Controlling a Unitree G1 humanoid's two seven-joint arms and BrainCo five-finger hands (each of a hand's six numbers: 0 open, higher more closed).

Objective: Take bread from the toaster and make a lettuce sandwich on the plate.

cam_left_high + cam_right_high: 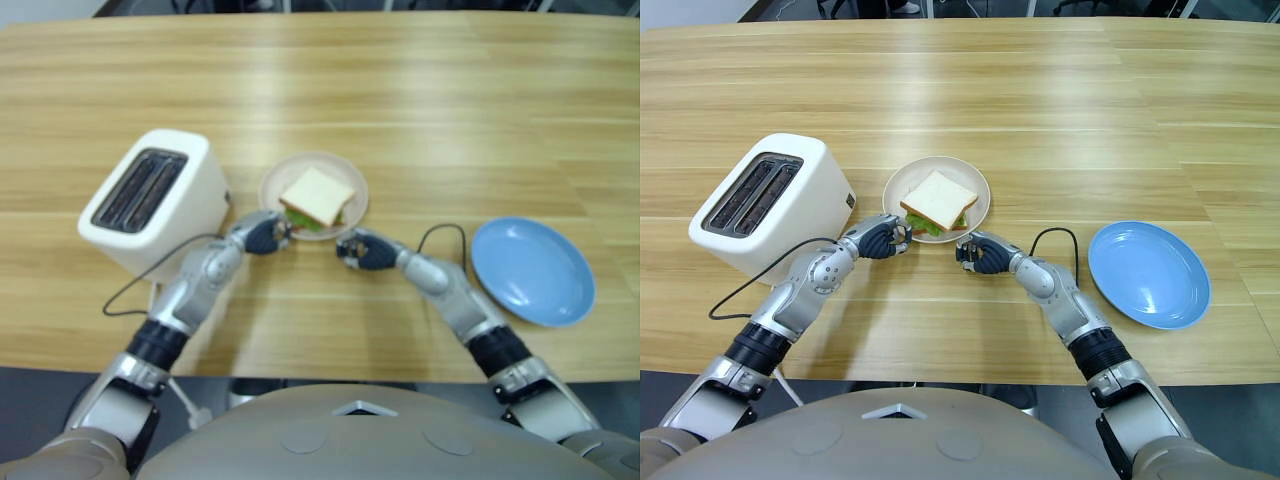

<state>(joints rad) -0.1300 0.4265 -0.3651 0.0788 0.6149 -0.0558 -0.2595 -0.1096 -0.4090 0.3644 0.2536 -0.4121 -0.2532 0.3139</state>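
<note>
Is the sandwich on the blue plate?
No, the sandwich lies on the white plate next to the toaster, well apart from the blue plate.

Reaches both arms forward and inward, with the hands near each other in the middle but well apart and not touching. Slants the left arm (805, 285) up from the lower left, forearm angled to the right, wrist in line with it. Curls the fingers of the left hand (880, 238) into a loose fist, knuckles upward, with nothing grasped. Slants the right arm (1065, 310) up from the lower right, forearm angled to the left. Curls the fingers of the right hand (982, 252) inward as well, back of the hand upward, holding nothing. Sets the right hand slightly nearer the body than the left.
</note>
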